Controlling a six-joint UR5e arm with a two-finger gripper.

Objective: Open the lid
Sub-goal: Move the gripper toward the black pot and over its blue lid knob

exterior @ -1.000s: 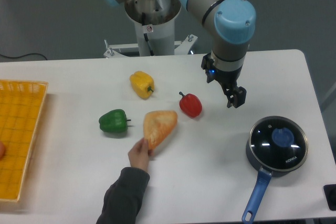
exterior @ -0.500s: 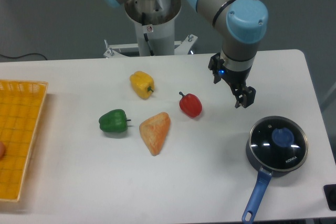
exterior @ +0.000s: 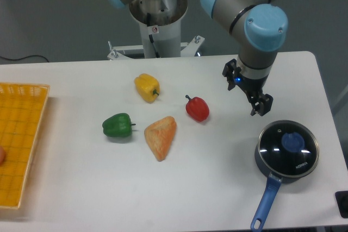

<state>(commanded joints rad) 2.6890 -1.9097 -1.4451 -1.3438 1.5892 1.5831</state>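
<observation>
A white table [exterior: 179,188] with rounded corners fills most of the view under even, soft light. Behind the table's far edge lies a plain grey floor [exterior: 54,20]. A black cable [exterior: 22,58] runs over that floor just beyond the table's far left edge. No walls or windows are in view.

Claw [exterior: 261,105] above-left of lid [exterior: 287,144], apart; lid on saucepan [exterior: 265,162].

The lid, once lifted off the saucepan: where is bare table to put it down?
Bare: between the bread and the saucepan under the lid; also the front strip below the bread. Crowded: around the three peppers.
</observation>
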